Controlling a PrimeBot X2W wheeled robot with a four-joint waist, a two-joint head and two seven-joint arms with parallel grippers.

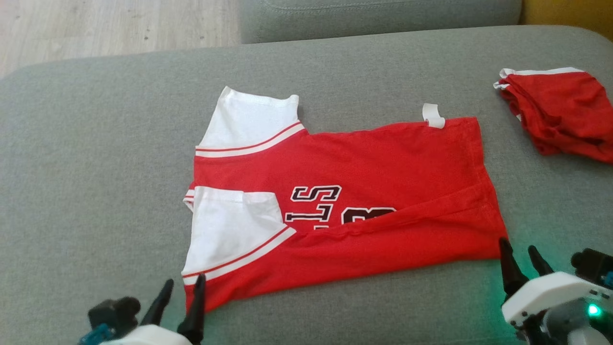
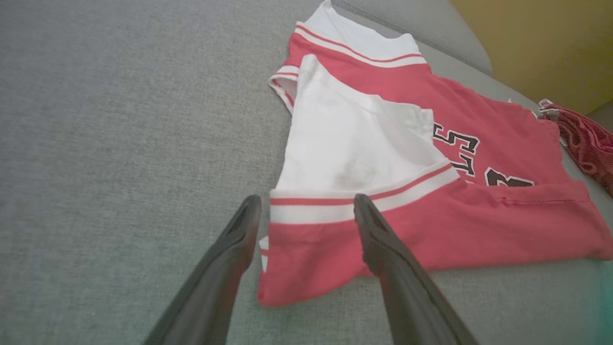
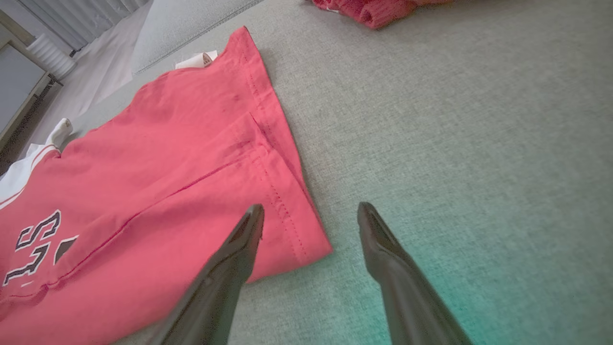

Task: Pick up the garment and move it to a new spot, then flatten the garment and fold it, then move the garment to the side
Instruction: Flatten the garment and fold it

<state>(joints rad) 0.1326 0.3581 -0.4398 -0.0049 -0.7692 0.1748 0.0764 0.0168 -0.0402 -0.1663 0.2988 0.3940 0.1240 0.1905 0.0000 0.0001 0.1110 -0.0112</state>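
Note:
The garment (image 1: 364, 191) is a red jersey with white sleeves and black lettering, spread on the grey cushion with its near long edge folded up over the front. My left gripper (image 1: 184, 285) stands open at the jersey's near left corner, fingers straddling the white-striped sleeve band (image 2: 335, 203). My right gripper (image 1: 517, 251) is open at the near right hem corner (image 3: 306, 239); its left finger lies over the cloth edge, the other over bare cushion. Neither holds the cloth.
A second red and white garment (image 1: 560, 115) lies crumpled at the far right of the cushion (image 1: 96, 158). A white label (image 1: 433, 115) sticks out at the jersey's far edge. Wooden floor (image 1: 96, 28) shows beyond the cushion's far left; another grey cushion (image 1: 378, 17) sits behind.

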